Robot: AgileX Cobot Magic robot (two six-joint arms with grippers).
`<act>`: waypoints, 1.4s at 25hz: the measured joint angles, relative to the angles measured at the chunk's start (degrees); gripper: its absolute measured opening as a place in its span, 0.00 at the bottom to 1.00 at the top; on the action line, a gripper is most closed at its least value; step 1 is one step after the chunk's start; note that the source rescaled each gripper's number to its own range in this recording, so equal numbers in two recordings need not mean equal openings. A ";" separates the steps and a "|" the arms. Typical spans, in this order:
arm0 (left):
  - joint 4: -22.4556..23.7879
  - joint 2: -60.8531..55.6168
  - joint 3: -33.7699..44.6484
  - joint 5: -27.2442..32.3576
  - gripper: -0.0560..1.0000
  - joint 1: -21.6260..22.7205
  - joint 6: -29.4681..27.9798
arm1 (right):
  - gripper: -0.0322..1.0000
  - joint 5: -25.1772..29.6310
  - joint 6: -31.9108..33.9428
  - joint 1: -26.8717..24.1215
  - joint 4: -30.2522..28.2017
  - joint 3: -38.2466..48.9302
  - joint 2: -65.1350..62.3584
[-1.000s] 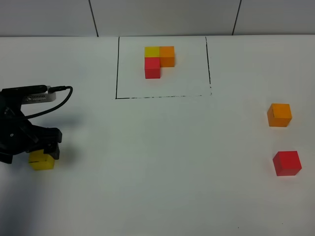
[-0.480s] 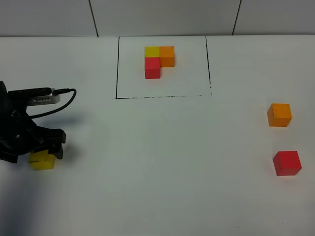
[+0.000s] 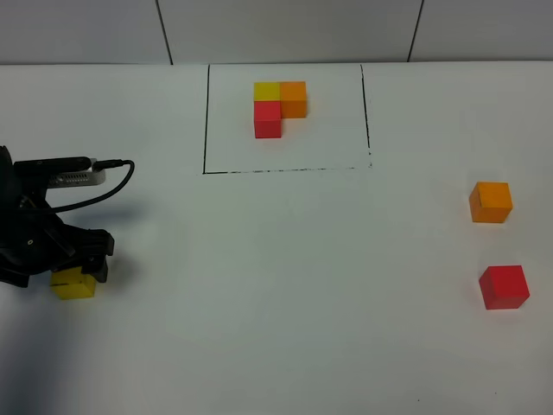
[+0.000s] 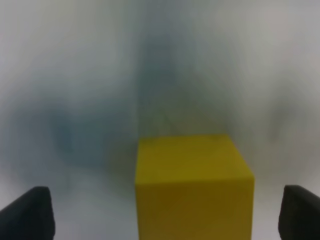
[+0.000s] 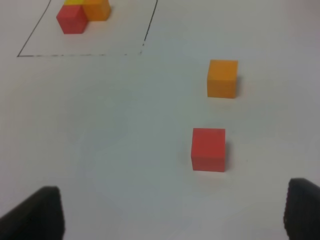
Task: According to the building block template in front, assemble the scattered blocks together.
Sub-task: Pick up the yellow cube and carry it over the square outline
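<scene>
Worktop (image 3: 285,285): matte white, flat, no visible grain. Grey panelled wall (image 3: 285,26) behind, split by dark seams.

Template (image 3: 278,108): three square-edged cubes joined in an L, with yellow and orange side by side at the back and red in front of the yellow. Faces are plain and look smooth. It sits inside the frame (image 3: 206,121), a thin black rectangle drawn on the surface (its near line is slightly ragged).

Yellow cube (image 3: 73,285): far left of the worktop, well apart from the template. Partly covered from above by the left claw (image 3: 69,272), which is black and blocky. In the left wrist view the claw is spread wide, one dark finger on each side of the cube, with a gap on both sides. That view is badly blurred, so contact is probably nil, though I can't be sure. A black cable (image 3: 112,173) loops off the arm's top.

Orange cube (image 3: 491,201): far right, resting flat. Red cube (image 3: 504,286): nearer the front edge, near the orange one but not touching. Both have sharp corners, flat colour and nothing around them.

Right claw (image 5: 170,210): seen only in its own wrist view, fingers spread, nothing between them, short of the red cube.
</scene>
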 joint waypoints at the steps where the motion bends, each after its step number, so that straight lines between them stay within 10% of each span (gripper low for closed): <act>1: 0.00 0.33 0.00 -0.06 0.95 0.00 0.00 | 0.80 0.00 0.00 0.00 0.00 0.00 0.00; 13: -0.14 3.61 0.00 -1.20 0.81 0.00 0.00 | 0.80 0.00 0.00 0.00 0.00 0.00 0.00; 20: -0.19 3.40 -0.18 -1.23 0.05 -0.05 0.05 | 0.80 0.00 0.00 0.00 0.00 0.00 0.00; 35: 0.25 1.78 -17.82 12.09 0.06 -4.02 25.62 | 0.80 0.00 0.20 0.00 0.00 0.00 0.00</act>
